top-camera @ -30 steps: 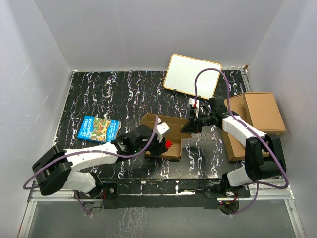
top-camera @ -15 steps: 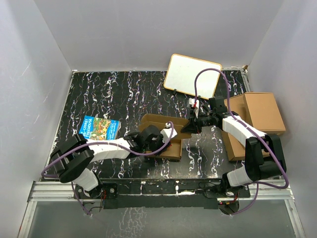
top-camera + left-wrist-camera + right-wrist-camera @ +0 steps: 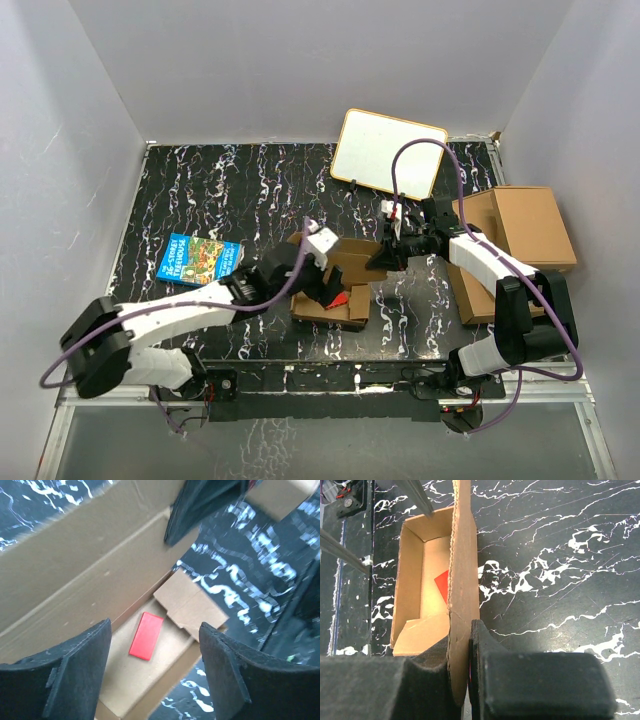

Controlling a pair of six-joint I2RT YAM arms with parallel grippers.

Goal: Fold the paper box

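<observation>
Your paper box (image 3: 358, 268) sits mid-frame on the black marbled table (image 3: 230, 190), with a flat red card (image 3: 442, 586) lying inside. Your right gripper (image 3: 461, 645) has both fingers pinching the box's upright long wall. Your left gripper (image 3: 154, 630) hovers above the box interior, fingers spread, gripping nothing. The blue picture book (image 3: 200, 258) lies at left, its cover lettering too small to read. The whiteboard (image 3: 388, 152) is at upper centre.

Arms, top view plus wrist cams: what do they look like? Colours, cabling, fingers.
Left arm and right arm: white link shells, black joints and bases. A purple cable runs loose along each. Fingers are matte black, blocky and wedge-shaped. No markings that I can read.
</observation>
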